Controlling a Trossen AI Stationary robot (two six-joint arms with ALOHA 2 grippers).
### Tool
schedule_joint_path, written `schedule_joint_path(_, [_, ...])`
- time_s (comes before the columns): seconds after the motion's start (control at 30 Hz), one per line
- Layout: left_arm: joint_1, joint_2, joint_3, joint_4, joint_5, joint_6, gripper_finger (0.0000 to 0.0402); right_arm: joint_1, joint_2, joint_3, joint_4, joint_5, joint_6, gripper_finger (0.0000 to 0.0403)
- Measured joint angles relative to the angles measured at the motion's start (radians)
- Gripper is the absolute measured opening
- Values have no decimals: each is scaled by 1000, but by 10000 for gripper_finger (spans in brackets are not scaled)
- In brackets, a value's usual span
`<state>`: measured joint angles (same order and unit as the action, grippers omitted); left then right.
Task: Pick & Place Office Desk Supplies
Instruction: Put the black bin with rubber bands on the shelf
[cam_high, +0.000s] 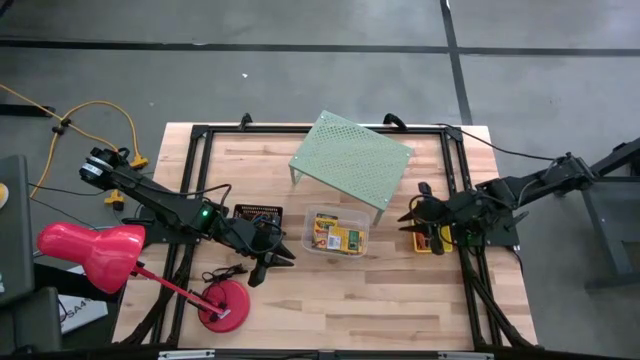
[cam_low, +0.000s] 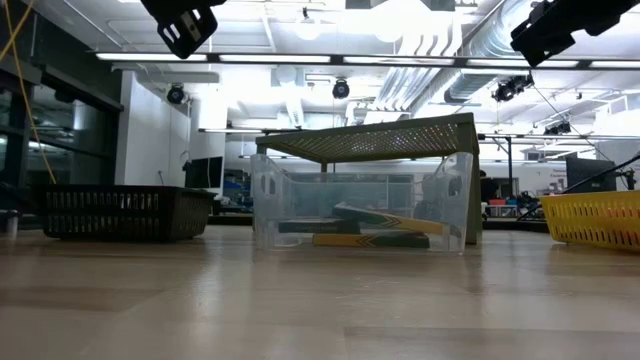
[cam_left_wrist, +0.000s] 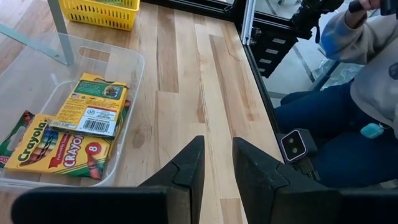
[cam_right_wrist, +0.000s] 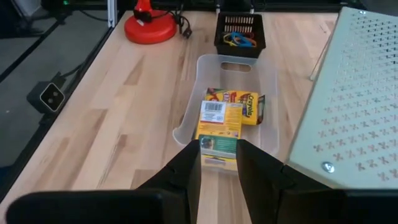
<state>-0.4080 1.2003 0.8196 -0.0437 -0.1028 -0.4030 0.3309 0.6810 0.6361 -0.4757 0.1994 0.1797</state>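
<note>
From above: wood table (cam_high: 330, 300), tub (cam_high: 337, 233) of boxes (cam_high: 340, 240) mid-table, my left claw (cam_high: 268, 262) and right claw (cam_high: 420, 215) empty, slightly parted. Low: tub contents blurry. Left wrist: seated person (cam_left_wrist: 348, 93), cropped. Right wrist: bands (cam_right_wrist: 239, 40) in tray (cam_right_wrist: 239, 34).

we're in a robotics lab or workshop here: a wooden table (cam_high: 340, 290) framed in black metal rails sits on a bare grey concrete floor (cam_high: 300, 60) marked with dark lines, a yellow cable (cam_high: 95, 110) trailing across it. looking level across the table, there's an open industrial ceiling with exposed silver ducts (cam_low: 470, 60), long strip lights (cam_low: 300, 57) and monitors (cam_low: 205, 172) on benches far behind. a seated person (cam_left_wrist: 348, 118) waits right by the table edge.
</note>
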Motion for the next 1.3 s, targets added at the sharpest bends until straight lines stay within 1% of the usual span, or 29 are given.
schedule_joint_path(0.33, [0, 0, 0, 0, 0, 0, 78, 0, 16, 0, -37, 5, 80, 91])
schedule_joint_path(0.67, [0, 0, 0, 0, 0, 0, 78, 1, 64, 0, -45, 7, 52, 91])
schedule_joint_path(1.3, [0, 0, 0, 0, 0, 0, 78, 1, 71, 0, -7, 8, 52, 91])
